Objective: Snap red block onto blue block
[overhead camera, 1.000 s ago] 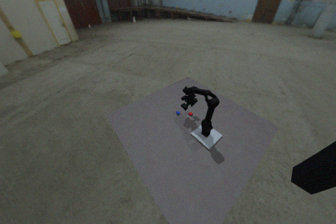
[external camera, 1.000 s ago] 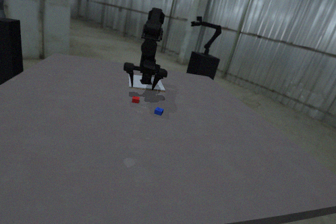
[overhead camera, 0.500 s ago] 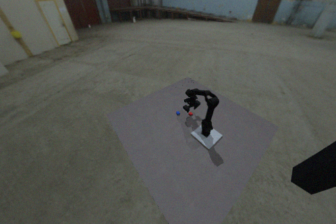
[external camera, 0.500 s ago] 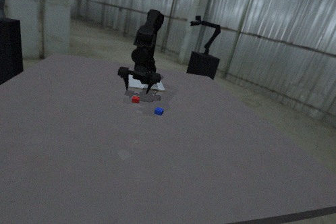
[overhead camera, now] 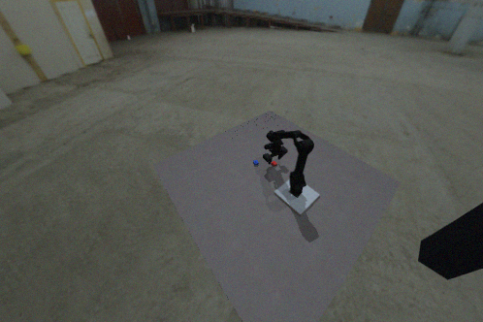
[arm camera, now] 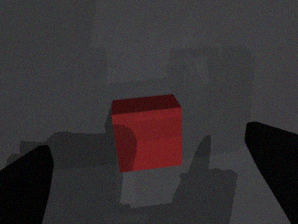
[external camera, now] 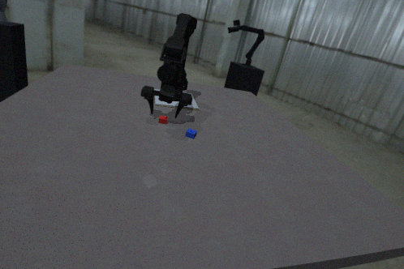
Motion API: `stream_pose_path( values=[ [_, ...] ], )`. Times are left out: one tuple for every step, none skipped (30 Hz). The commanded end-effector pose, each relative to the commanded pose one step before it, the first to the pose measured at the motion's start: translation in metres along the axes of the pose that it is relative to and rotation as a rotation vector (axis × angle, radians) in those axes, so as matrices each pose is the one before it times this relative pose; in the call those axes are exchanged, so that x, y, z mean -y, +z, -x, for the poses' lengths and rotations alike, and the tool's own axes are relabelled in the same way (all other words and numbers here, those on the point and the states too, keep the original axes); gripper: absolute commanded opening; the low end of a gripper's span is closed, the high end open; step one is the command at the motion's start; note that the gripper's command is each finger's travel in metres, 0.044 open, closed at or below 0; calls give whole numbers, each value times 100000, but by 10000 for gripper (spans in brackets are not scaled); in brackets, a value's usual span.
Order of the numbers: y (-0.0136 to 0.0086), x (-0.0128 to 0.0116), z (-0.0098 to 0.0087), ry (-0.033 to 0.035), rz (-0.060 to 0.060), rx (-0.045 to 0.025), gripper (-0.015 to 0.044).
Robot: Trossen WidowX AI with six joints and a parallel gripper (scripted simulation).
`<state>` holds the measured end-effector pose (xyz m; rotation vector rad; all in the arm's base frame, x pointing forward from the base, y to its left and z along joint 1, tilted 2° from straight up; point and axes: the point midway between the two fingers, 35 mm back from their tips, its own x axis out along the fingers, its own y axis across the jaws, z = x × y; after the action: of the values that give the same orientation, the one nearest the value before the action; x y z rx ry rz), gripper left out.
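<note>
Red block (overhead camera: 273,163) (external camera: 163,120) (arm camera: 148,136), squarish, smooth-faced, below wide-open, empty black gripper (overhead camera: 274,159) (external camera: 164,116) (arm camera: 150,143)

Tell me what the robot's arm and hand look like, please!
The arm is all black, made of chunky links with rounded joints. Its black hand has two pointy fingers that get thinner toward the tips. I can't make out any cables or markings.
</note>
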<state>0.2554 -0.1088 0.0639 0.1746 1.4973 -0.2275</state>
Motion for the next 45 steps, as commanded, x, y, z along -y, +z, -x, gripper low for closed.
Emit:
stream_pose_path(
  values=[
    [-323, -37, -889, 257, 322, -1399, 440],
    [-6, 3, -161, 0, 0, -1, 440],
    [-7, 2, -161, 0, 0, -1, 440],
    [-8, 2, -160, 0, 0, -1, 440],
    [-9, 2, -160, 0, 0, -1, 440],
    [-10, 2, -160, 0, 0, -2, 440],
    [-11, 2, -159, 0, 0, -2, 440],
    [-12, 2, -159, 0, 0, -2, 440],
    [-10, 1, -126, 0, 0, -1, 440],
    [-7, 1, -76, 0, 0, -1, 440],
    [-2, 0, -25, 0, 0, 0, 440],
    [0, 0, 0, 0, 0, 0, 414],
    [0, 0, 0, 0, 0, 0, 387],
    [0, 0, 0, 0, 0, 0, 361],
    [0, 0, 0, 0, 0, 0, 335],
    [0, 0, 0, 0, 0, 0, 309],
    [0, 0, 0, 0, 0, 0, 282],
    [0, 0, 0, 0, 0, 0, 256],
    [0, 0, 0, 0, 0, 0, 230],
    [0, 0, 0, 0, 0, 0, 204],
    [0, 0, 0, 0, 0, 0, 177],
    [0, 0, 0, 0, 0, 0, 151],
    [0, 0, 0, 0, 0, 0, 145],
    [0, 0, 0, 0, 0, 0, 138],
    [0, 0, 0, 0, 0, 0, 131],
    [0, 0, 0, 0, 0, 0, 125],
    [0, 0, 0, 0, 0, 0, 118],
    [0, 0, 0, 0, 0, 0, 111],
    [0, 0, 0, 0, 0, 0, 105],
    [0, 0, 0, 0, 0, 0, 98],
    [0, 0, 0, 0, 0, 0, 72],
    [25, 2, 69, 0, 0, 2, 45],
    [74, 5, 209, 0, 0, 7, 19],
    [118, 9, 350, 0, 0, 11, 0],
    [140, 9, 437, 0, 0, 13, 0],
    [132, 8, 441, 0, 0, 12, 0],
    [123, 7, 445, 0, 0, 11, 0],
    [115, 6, 448, 0, 0, 11, 0],
    [107, 4, 451, 0, 0, 10, 0],
    [98, 3, 454, 0, 0, 9, 0],
    [90, 2, 457, 0, 0, 8, 0],
    [81, 1, 459, 0, 0, 8, 0],
    [72, 0, 462, 1, 0, 7, 0],
    [64, -2, 464, 1, 0, 6, 0],
    [55, -3, 466, 1, 0, 5, 0]
  ],
)
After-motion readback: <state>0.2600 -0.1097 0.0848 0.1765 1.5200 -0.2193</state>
